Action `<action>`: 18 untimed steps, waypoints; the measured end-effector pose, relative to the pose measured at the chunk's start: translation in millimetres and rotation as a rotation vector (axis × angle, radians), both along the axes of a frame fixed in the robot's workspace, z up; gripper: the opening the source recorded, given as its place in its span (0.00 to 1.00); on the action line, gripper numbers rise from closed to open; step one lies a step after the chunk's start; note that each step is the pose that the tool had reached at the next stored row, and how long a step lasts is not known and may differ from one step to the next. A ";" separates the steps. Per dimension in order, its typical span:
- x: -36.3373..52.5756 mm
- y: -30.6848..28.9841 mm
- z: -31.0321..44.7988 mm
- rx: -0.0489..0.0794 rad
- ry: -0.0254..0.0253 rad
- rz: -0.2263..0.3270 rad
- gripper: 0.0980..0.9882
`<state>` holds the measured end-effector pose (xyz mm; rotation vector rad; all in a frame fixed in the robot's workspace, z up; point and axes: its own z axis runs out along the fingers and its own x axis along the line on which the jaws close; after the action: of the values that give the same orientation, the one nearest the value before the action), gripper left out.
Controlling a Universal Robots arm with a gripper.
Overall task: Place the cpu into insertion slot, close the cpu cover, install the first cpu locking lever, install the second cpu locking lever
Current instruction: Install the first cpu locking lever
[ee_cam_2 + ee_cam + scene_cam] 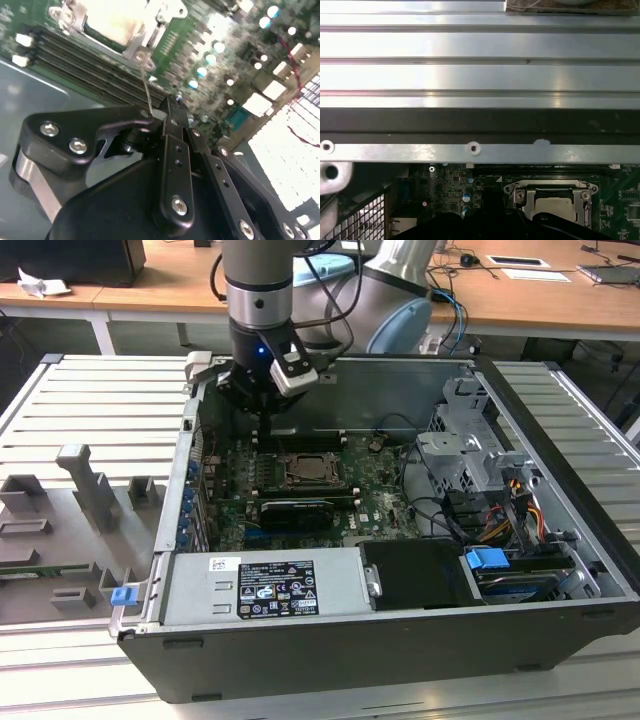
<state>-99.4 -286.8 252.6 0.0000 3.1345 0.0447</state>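
Starting at the exterior view's left, a grey fixture tray (pixel 80 520) lies on the ribbed table beside the open computer case (pixel 330 665). Just inside the case's near wall sits a silvery power supply box (pixel 195 590). Moving rightward, the arm comes down into the case's far corner, with the gripper (pixel 265 430) hanging over the far edge of the green motherboard (pixel 385 490). In the second wrist view the gripper (pixel 175 106) has its fingertips (pixel 176 117) drawn together with no gap showing. A thin wire locking lever (pixel 146 87) rises from a hooked end at the socket's corner and reaches the black linkage just beside them. Its long axis points almost straight from the socket to the fingertips, but I cannot tell whether the tips actually pinch it. Further right in the exterior view, and nearer that camera than the fingers, is the insertion slot (pixel 310 472). The first wrist view shows the cpu (pixel 554 205) already seated there, its pale top visible through the cut-out of the cpu cover (pixel 520 205). The cover appears to lie flat over the chip. Placing and covering therefore look done, and the work seems to be at the lever stage. A metal drive cage (pixel 470 440) and a blue connector (pixel 490 562) stand well apart on the exterior view's right.
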 end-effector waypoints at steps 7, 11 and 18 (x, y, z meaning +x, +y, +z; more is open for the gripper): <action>21.7 0.1 -1.0 0.000 0.0009 0.000 0.01; 47.2 0.2 -4.6 0.000 0.0061 0.000 0.01; 48.1 0.2 -11.7 0.064 0.0063 0.010 0.01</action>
<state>-51.3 -286.6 240.9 -0.0155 3.1378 0.1454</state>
